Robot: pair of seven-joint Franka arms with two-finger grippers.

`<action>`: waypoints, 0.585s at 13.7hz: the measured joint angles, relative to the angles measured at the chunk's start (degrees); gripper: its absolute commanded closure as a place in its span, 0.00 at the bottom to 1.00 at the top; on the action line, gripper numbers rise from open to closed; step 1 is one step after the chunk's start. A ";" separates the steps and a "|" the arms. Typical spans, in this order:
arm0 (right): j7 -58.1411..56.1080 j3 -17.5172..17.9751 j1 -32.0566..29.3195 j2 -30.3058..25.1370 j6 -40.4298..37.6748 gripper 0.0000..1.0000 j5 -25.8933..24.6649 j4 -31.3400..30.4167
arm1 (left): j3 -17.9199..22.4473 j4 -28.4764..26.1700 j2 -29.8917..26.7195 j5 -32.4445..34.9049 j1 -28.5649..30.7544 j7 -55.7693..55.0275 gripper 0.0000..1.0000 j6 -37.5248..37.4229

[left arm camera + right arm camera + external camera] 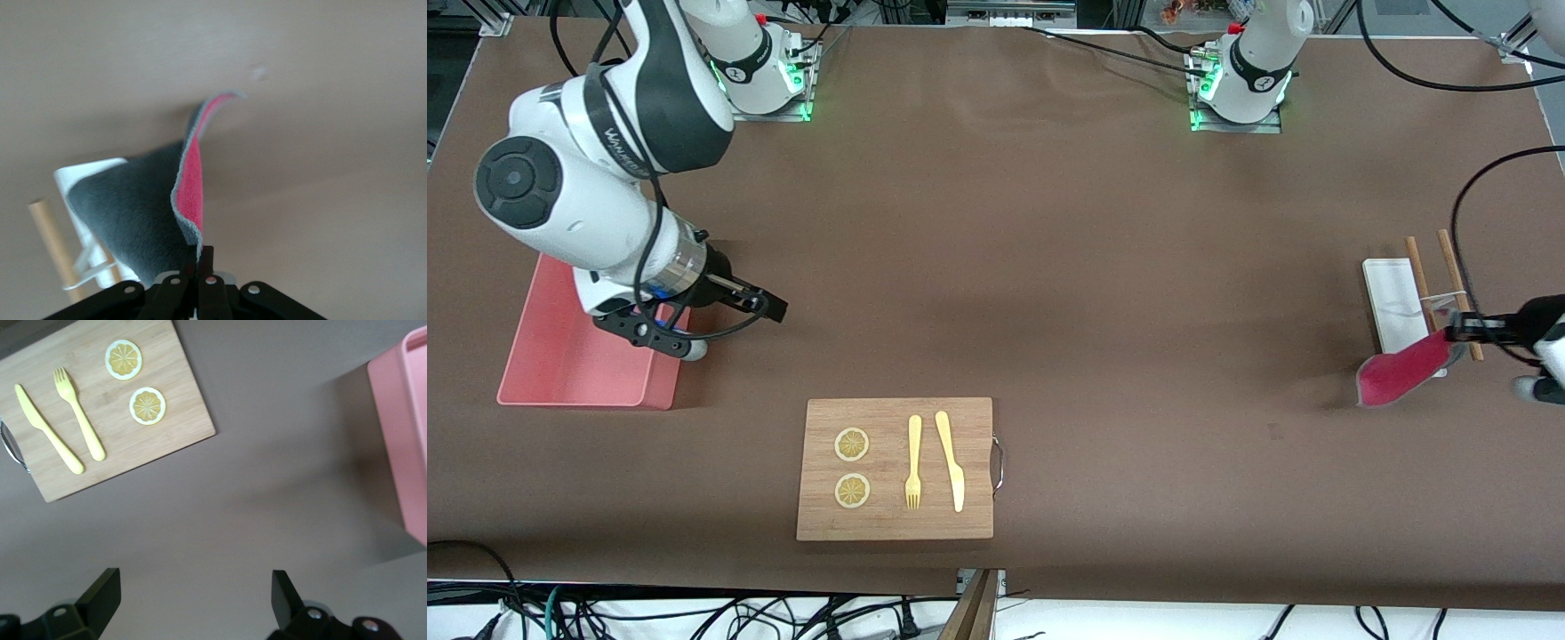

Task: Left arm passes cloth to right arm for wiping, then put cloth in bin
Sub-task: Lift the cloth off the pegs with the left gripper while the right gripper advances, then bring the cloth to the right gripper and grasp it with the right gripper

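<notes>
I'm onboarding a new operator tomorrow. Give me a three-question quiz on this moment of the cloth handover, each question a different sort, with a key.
1. True or false: the left gripper is shut on the cloth.
2. Multiple choice: the right gripper hangs open (A) over the wooden board, (B) by the bin, (C) over the white tray.
3. Fill in: beside the two lemon slices on the board lie a yellow fork and a yellow ____.

Key
1. True; the cloth hangs from its closed fingers, lifted near the white tray.
2. B.
3. Knife.
</notes>
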 measured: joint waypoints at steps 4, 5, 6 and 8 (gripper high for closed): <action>10.35 0.06 3.90 1.45 3.71 0.00 0.09 0.00 | -0.41 4.73 -0.08 -6.75 -8.43 -12.34 1.00 -3.77; 13.19 0.07 5.05 1.92 4.93 0.00 0.10 0.00 | -0.41 5.65 -0.10 -9.95 -10.05 -15.74 1.00 -4.64; 15.84 0.09 6.15 2.47 6.23 0.00 0.10 0.00 | -0.42 6.20 -0.10 -13.18 -11.54 -20.15 1.00 -4.90; 19.94 0.11 8.05 3.72 9.05 0.00 0.11 0.00 | -0.46 6.44 -0.09 -18.31 -14.72 -29.68 1.00 -4.49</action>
